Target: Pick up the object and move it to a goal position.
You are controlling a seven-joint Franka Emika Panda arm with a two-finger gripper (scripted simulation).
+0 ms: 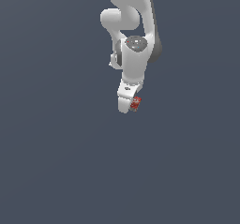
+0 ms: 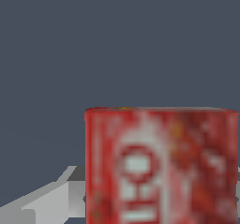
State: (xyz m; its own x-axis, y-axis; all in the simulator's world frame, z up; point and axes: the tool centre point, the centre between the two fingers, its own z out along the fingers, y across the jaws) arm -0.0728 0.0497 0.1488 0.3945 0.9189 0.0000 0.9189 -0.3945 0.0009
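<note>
The object is a small red boxy block (image 1: 136,103) with whitish label markings. In the exterior view it sits at the tip of my white gripper (image 1: 130,105), on its right side, raised off the dark floor. In the wrist view the block (image 2: 161,167) fills the lower right, very close to the camera, with a grey finger (image 2: 56,199) beside it. The other finger shows only as a sliver at the right edge. The gripper appears shut on the block.
The white arm (image 1: 133,35) hangs down from the top of the exterior view. Around it there is only flat dark grey-blue ground (image 1: 56,162). No goal marker shows in either view.
</note>
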